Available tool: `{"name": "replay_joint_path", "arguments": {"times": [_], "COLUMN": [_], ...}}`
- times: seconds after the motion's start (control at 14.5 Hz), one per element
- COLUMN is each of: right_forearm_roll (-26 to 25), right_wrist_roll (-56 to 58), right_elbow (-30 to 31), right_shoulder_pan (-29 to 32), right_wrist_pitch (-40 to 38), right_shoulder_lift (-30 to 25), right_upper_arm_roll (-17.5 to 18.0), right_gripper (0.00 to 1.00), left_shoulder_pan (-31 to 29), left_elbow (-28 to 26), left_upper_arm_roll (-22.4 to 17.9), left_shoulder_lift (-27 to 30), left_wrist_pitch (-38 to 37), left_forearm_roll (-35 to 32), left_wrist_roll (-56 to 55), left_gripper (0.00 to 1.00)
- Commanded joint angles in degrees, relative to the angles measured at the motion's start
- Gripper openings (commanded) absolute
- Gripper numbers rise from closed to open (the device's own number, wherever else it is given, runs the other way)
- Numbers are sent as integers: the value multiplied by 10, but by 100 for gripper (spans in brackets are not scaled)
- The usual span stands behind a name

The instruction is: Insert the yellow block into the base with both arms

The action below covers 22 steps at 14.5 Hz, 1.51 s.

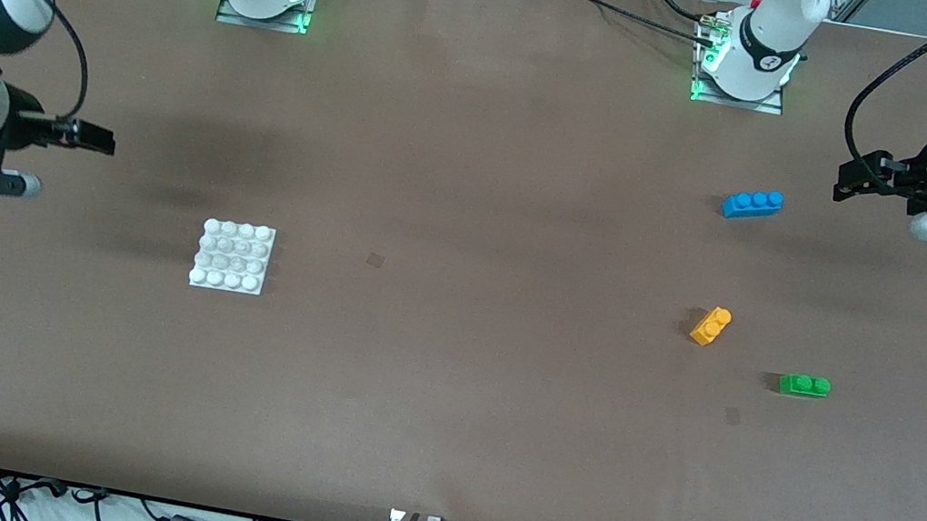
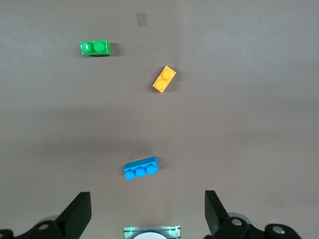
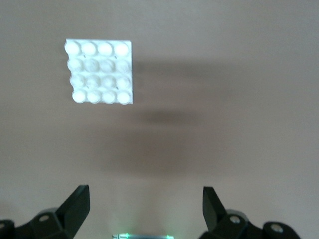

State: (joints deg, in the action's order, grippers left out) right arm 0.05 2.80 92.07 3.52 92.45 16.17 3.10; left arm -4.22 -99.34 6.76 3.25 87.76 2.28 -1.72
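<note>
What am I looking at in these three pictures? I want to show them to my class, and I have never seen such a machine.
Two white robot arms stand at a brown table. One picture looks down from a high camera facing them; the other two come from cameras on each arm's wrist. Each arm ends in a two-finger tool. The left tool hangs open over the table near the blue brick; the right tool hangs open at its own end. Neither holds anything. The white studded base lies toward the right arm's end. The yellow block and green brick lie nearer the camera than the blue one.
</note>
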Motion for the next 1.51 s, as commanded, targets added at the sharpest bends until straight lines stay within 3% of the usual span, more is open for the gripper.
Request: {"name": "replay_joint_path", "arguments": {"times": [0.0, 0.34, 0.62, 0.76, 1.1, 1.44], "right_forearm_roll": [63, 62, 64, 62, 58, -8], "right_wrist_roll": [-2, -58, -63, -117, -113, -117], "right_elbow": [-28, 35, 154, 192, 189, 188], "right_shoulder_pan": [-16, -49, -51, -61, -70, -70], "right_wrist_pitch": [62, 220, 394, 458, 462, 462], "right_shoulder_lift": [63, 119, 123, 128, 139, 151], "right_upper_arm_roll": [5, 5, 1, 1, 1, 1], "right_gripper": [100, 100, 100, 100, 100, 100], "left_shoulder_pan": [-1, -1, -1, -1, -1, -2], "left_elbow": [11, 44, 70, 70, 70, 70], "left_upper_arm_roll": [1, 1, 1, 1, 1, 1], "left_shoulder_lift": [-4, -25, -44, -44, -45, -45], "left_wrist_pitch": [-15, -41, -66, -67, -67, -67], "left_forearm_roll": [-6, -5, -5, -5, -5, -5], "left_wrist_roll": [9, 9, 11, 11, 12, 12], "left_gripper": [100, 100, 100, 100, 100, 100]}}
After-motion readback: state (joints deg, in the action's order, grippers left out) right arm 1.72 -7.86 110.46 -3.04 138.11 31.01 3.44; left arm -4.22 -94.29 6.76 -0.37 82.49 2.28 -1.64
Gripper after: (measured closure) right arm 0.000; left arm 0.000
